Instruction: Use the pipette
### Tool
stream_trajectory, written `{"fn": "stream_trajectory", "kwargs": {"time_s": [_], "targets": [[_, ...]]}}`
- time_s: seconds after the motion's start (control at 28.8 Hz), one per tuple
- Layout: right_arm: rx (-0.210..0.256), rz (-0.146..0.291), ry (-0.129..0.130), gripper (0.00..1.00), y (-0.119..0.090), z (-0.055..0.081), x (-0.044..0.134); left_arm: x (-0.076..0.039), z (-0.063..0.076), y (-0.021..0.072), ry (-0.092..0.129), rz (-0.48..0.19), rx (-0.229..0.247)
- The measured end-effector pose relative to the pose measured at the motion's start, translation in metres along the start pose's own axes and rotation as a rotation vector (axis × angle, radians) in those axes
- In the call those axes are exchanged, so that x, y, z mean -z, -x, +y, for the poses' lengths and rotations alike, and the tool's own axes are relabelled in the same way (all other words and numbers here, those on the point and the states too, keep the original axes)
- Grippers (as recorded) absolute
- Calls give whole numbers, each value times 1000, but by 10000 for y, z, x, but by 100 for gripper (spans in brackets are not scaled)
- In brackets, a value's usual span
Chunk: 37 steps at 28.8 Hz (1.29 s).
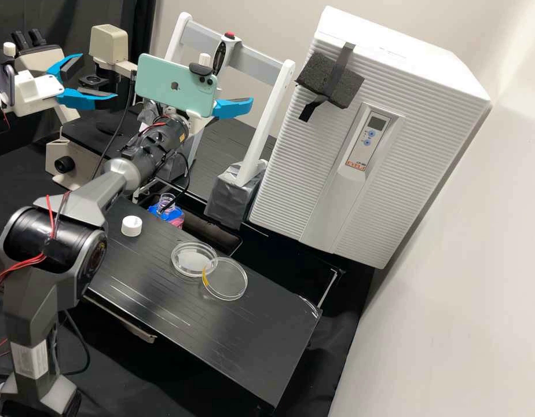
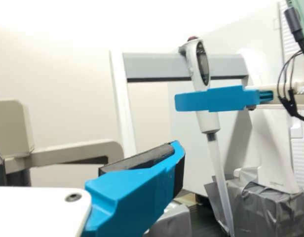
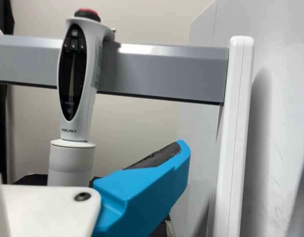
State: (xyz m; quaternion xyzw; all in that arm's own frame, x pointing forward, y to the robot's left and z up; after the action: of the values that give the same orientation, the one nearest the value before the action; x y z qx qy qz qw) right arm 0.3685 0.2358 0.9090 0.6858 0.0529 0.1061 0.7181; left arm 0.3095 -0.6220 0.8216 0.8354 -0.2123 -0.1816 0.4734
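Observation:
The white pipette (image 1: pixel 220 53) with a red top button hangs upright on the grey crossbar of a white rack (image 1: pixel 261 63). In the left wrist view the pipette (image 2: pixel 200 74) has its clear tip pointing down. My right gripper (image 2: pixel 201 98) stands open at the pipette's lower barrel (image 3: pixel 70 163). One of its blue fingers (image 1: pixel 233 107) crosses in front of the barrel; the other is hidden. My left gripper (image 1: pixel 98 76) is open and holds nothing, high at the far left by the microscope, well apart from the pipette.
On the black platform (image 1: pixel 250 341) lie two clear petri dishes (image 1: pixel 193 258) (image 1: pixel 226 279) and a white cap (image 1: pixel 131 226). An uncapped bottle of pink liquid (image 1: pixel 169 211) stands behind them. A big white machine (image 1: pixel 366 133) is to the right, a microscope (image 1: pixel 76 153) to the left, a mint phone (image 1: pixel 175 84) on the right arm.

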Motion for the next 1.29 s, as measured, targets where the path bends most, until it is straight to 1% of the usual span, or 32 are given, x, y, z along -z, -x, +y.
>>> {"fn": "stream_trajectory", "kwargs": {"time_s": [0.07, 0.1, 0.17, 0.21, 0.35, 0.7, 0.73, 0.76, 0.94, 1.01, 1.04, 1.11, 1.15, 1.22, 1.29], "targets": [[14, -9, 8, 0, -25, -27, -15, 18, 6, 1, 7, 5, -2], [18, -13, 5, 0, -33, -29, -16, 18, 6, 1, 12, 5, -2], [20, -20, 5, 0, -49, -41, -28, 37, 10, 3, 15, 11, -3], [22, -23, 2, 0, -57, -45, -32, 44, 11, 4, 14, 13, -3], [31, -24, 11, 0, -64, -42, -22, 53, 9, 7, 14, 16, -2], [25, -21, 11, 0, -70, -19, -10, 53, 9, 7, 14, 16, -2], [24, -19, 13, 0, -71, -14, -6, 53, 9, 7, 14, 16, -2], [24, -19, 19, 0, -71, -13, -4, 53, 9, 7, 14, 16, -2], [23, -19, 18, 0, -71, -13, -5, 53, 9, 7, 14, 16, -2], [23, -19, 18, 0, -71, -13, -5, 53, 9, 7, 19, 16, -2], [23, -21, 12, 0, -71, -12, -7, 53, 9, 7, 23, 16, -2], [22, -25, 0, 0, -71, -11, -10, 53, 9, 7, 23, 16, -2], [22, -26, -1, 0, -71, -11, -10, 56, 10, 8, 22, 17, -2], [22, -26, -1, 0, -71, -11, -10, 56, 10, 8, 22, 17, -2], [21, -27, 9, 0, -71, -11, -12, 72, 13, 10, 23, 21, -3]]}}
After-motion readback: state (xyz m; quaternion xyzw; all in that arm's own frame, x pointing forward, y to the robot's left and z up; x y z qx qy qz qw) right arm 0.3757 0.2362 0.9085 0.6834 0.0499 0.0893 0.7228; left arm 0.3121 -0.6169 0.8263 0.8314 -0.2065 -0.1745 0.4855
